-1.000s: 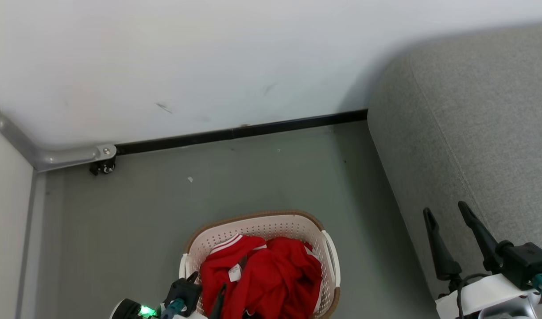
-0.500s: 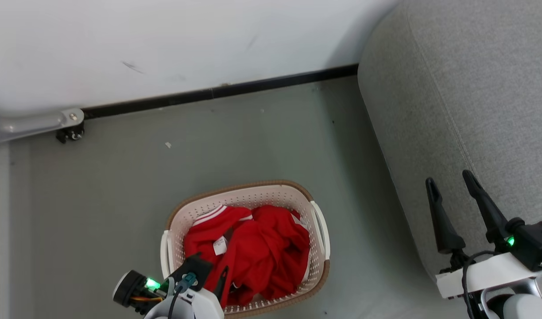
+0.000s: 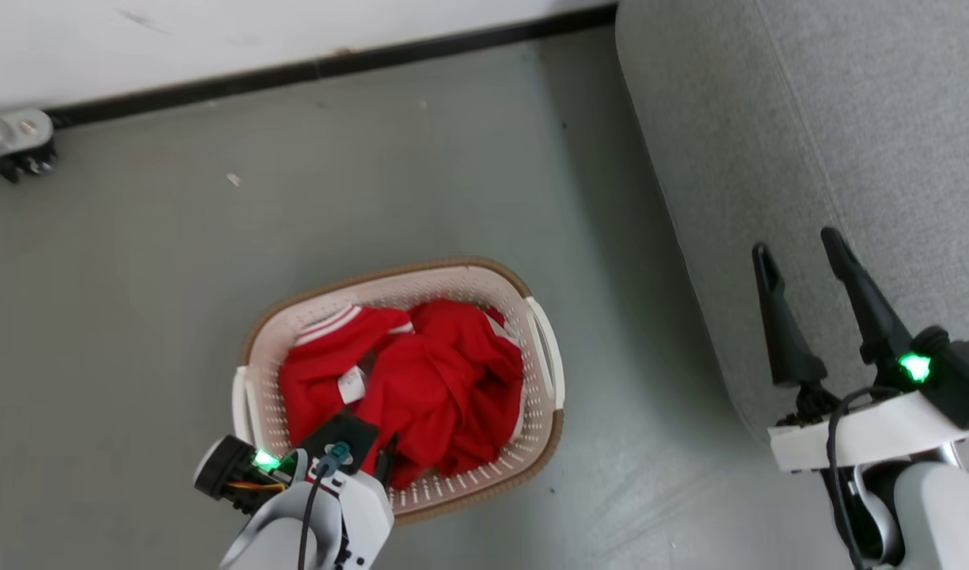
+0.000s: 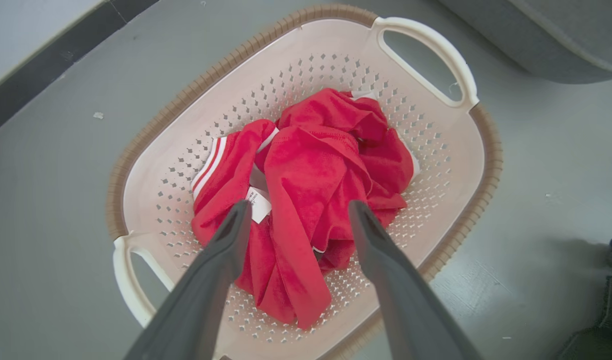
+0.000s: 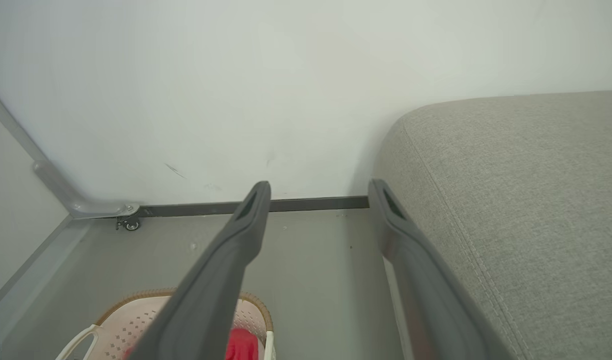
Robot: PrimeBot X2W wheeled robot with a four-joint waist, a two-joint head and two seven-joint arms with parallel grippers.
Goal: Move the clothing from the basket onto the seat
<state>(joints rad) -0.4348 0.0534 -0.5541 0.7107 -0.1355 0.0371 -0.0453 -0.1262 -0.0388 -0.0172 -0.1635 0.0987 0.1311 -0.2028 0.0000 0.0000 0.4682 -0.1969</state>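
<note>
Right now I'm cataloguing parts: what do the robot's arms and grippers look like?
The left gripper and right gripper each have two long, tapering dark grey fingers on black mounts with green lights. White forearms carry black cables; a teal connector sits at the left wrist.

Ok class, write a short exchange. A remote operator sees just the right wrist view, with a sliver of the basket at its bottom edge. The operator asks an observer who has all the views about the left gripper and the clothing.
Operator: Where is the left gripper?
Observer: The left gripper is open above the clothing in the basket. I cannot tell if it touches.
Operator: Any mark on the clothing to aim by?
Observer: A small white tag shows on the red fabric, right beside one fingertip.
</note>
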